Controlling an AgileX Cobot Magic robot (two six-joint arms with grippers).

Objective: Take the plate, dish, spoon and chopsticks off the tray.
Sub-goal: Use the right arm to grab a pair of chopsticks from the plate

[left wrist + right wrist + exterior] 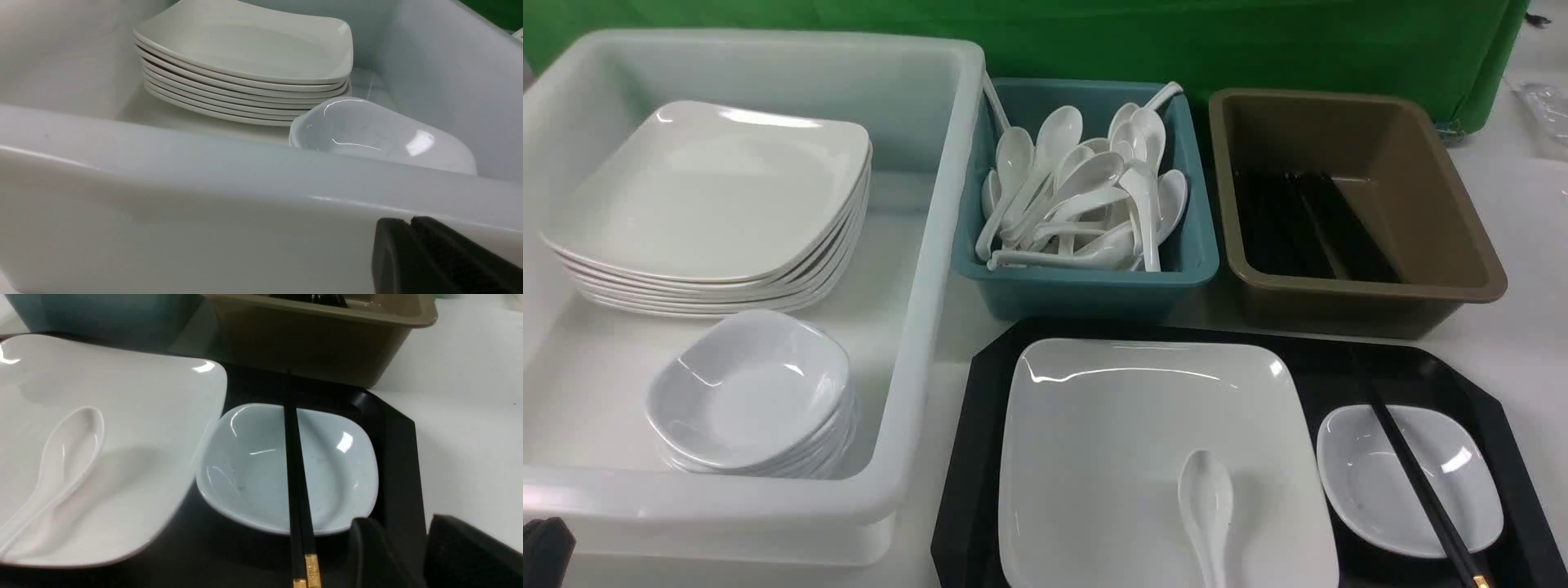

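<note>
Along the near edge of the white desk point(1527, 286), the left gripper point(410, 228) is clenched on nothing, just outside the near wall of a large translucent white plastic tub point(915, 327). The right gripper point(402, 522) hangs with its jaws parted and empty over the near right corner of the large black rectangular plastic tray point(972, 474). It touches nothing.

On the tray's left half lies the large glossy white square plate point(1119, 441). The short white soup spoon point(1209, 498) rests on the plate's near right part, bowl pointing away. Just beside the plate, by the tray's right edge, sits the small white rounded-square dish point(1364, 490). The pair of thin black gold-capped chopsticks point(1417, 482) lies slantwise across it, gold ends nearest.

Inside the tub, a stack of small white dishes point(752, 392) stands by the near wall, with a stack of white square plates point(719, 196) behind it. Beyond the tray, a teal plastic bin point(1086, 286) holds a heap of white spoons point(1086, 196). To its right, a brown plastic bin point(1339, 306) holds black sticks point(1307, 220). Green cloth point(1176, 41) hangs at the desk's far edge.
</note>
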